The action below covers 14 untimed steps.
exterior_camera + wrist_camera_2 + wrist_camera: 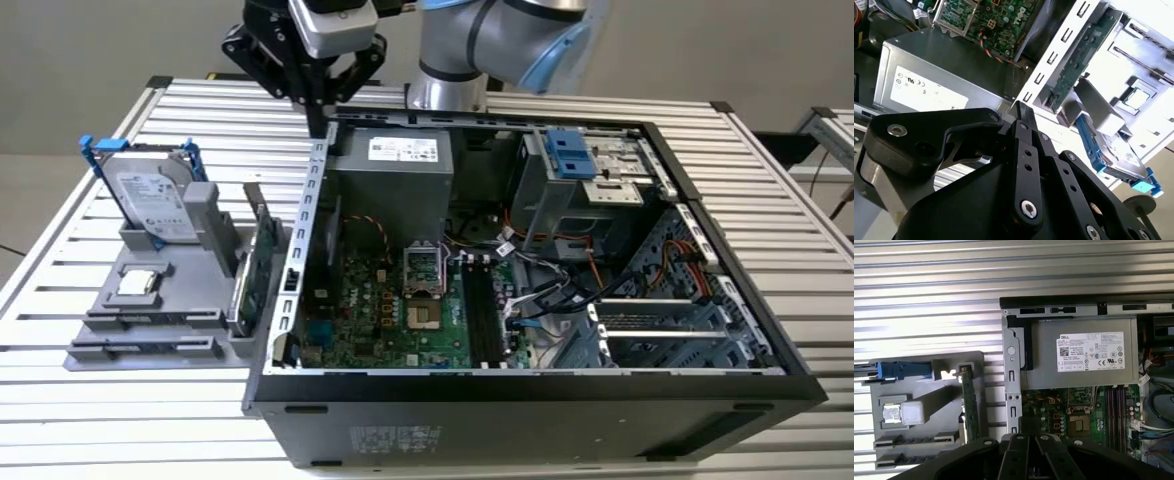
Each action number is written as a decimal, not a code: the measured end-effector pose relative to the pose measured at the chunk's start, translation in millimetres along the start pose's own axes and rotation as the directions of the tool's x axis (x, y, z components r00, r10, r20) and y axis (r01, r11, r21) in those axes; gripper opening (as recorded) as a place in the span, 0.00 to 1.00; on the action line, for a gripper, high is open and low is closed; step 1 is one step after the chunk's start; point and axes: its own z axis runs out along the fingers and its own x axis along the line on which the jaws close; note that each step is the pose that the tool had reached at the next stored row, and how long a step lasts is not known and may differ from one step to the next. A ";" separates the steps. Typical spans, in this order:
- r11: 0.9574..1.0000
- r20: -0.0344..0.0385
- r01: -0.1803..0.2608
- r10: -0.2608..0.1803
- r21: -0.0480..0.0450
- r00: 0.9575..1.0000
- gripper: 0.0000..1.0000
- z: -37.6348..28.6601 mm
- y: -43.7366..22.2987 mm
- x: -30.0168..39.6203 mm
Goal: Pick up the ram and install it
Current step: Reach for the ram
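Note:
My gripper (316, 118) hangs above the far corner of the open computer case (534, 420), over the case wall beside the grey power supply (394, 160). Its black fingers (1023, 111) are pressed together with nothing between them. The motherboard (387, 310) lies in the case, its long dark memory slots (483, 310) beside the processor socket. The ram is hidden from me. The grey holder (174, 300) on the exterior view's left has two long front slots (147, 318), and I cannot tell what lies in them.
The holder carries an upright hard drive (147, 195) in blue rails, a small silver processor chip (140, 283) and a tall green card (254, 265) standing next to the case wall. Cables and a drive cage (587, 170) crowd the case on the exterior view's right.

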 end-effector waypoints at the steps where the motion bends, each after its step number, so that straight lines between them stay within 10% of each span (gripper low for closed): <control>1: 1.000 0.000 0.000 0.000 0.000 1.000 0.00 0.0 -0.1 1.3; 14: 1.000 0.000 0.000 0.000 0.000 1.000 0.00 -0.4 -1.2 17.6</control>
